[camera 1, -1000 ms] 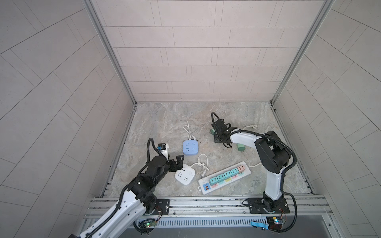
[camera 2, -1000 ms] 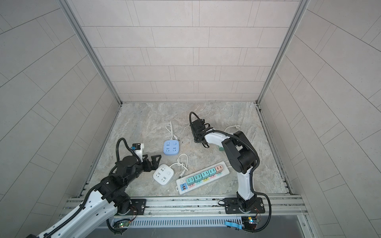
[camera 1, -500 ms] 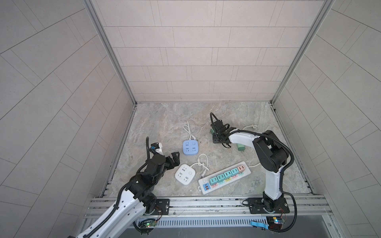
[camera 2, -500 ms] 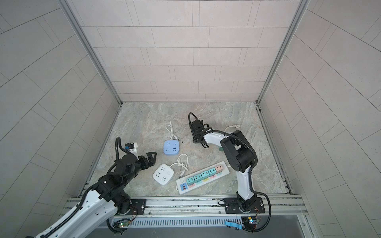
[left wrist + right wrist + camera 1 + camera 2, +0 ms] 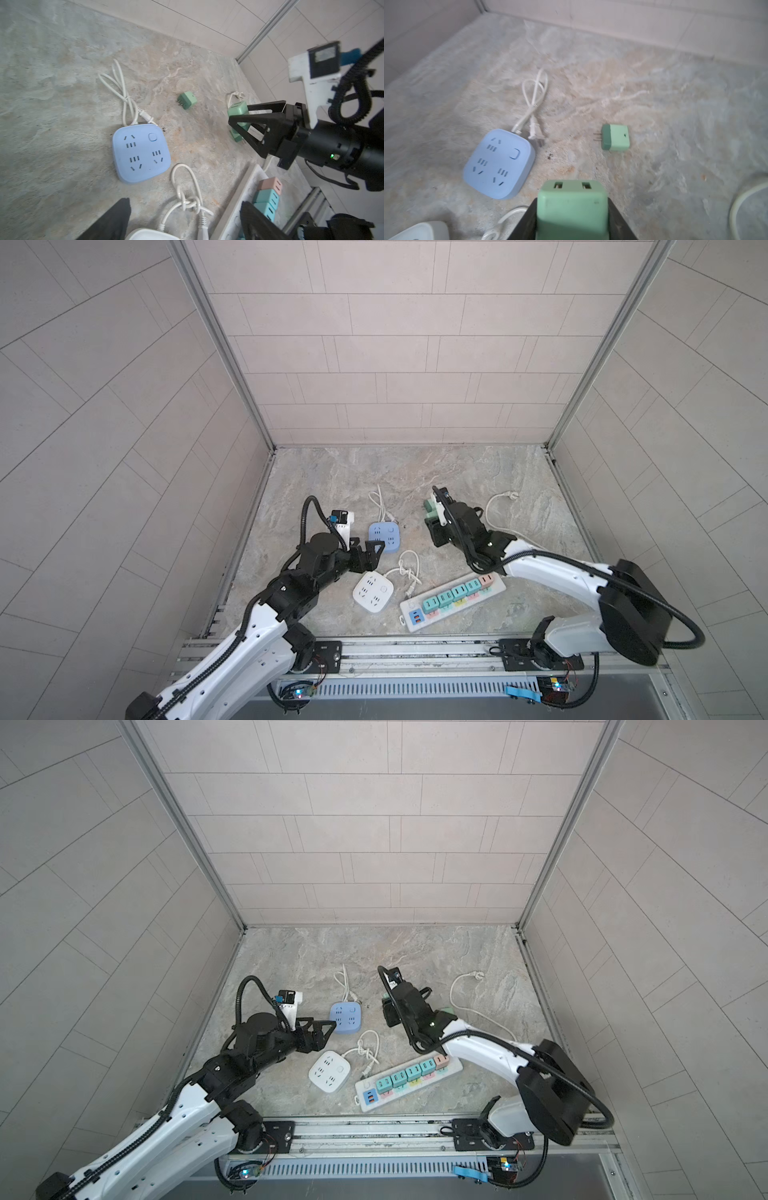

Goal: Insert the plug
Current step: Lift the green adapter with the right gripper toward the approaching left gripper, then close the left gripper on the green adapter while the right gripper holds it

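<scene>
The right pincer (image 5: pixel 239 115) has been closed on a pale green block-shaped plastic plug (image 5: pixel 572 199), and the plug has been lifted clear of the grey marbled stone bench (image 5: pixel 332 472); a second ago that pincer was held low over the bench. The right arm (image 5: pixel 631 605) has been refolded, its black elbow swung out to the right and brought nearer the top cameras. The left pincer (image 5: pixel 369 546) has been drawn away from the white rounded square socket block (image 5: pixel 373 591), pulled back briefly, then carried forward close to the near corner of the blue rounded square socket block (image 5: pixel 385 536).
</scene>
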`<state>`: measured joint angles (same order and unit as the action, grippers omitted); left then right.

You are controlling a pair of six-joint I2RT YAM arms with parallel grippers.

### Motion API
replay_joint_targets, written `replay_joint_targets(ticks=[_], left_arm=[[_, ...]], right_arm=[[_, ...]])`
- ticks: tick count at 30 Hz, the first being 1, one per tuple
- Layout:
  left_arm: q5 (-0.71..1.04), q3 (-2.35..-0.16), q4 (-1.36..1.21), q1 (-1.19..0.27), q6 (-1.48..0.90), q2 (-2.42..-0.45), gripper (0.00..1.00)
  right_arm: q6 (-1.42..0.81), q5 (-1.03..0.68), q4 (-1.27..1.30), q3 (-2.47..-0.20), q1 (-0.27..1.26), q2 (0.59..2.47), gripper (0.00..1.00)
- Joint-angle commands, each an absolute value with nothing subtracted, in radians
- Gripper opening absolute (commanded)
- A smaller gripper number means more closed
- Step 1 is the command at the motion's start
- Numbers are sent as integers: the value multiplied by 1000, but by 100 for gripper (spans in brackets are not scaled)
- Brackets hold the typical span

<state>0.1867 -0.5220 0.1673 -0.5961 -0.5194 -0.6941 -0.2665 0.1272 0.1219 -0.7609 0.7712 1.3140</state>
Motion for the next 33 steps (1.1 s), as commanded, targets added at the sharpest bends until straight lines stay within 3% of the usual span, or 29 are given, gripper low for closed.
replay_joint_targets(ticks=[1,8,12,33], left_arm=[[338,-583,105,-592,-464,-720,81],[489,-678,114,-596,-438,-746,71],[580,-699,116,-616,-430,-767,65],[465,-759,182,-815,-339,-903,56]], right_arm=[[-63,144,299,-647,845,1198,8],[182,66,413,-489,988,995,12],[309,56,399,-494,1055,983,4],[396,89,446,-492,1160,987,4]])
